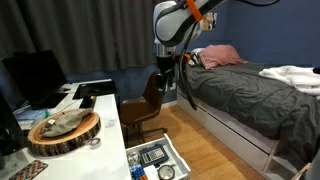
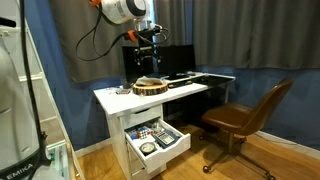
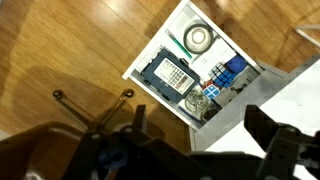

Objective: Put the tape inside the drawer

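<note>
A small pale round roll, apparently the tape, lies on the white desk beside the wood slab; it also shows in an exterior view. The white drawer stands pulled out under the desk, well above the floor. The wrist view looks down into the drawer. In it lie a calculator, small boxes, a white round roll and a clear round object. My gripper hangs high above the desk edge, open and empty.
The big bark-edged wood slab sits on the desk. Monitors stand at the desk's back. A brown swivel chair stands by the drawer. A bed is beyond it.
</note>
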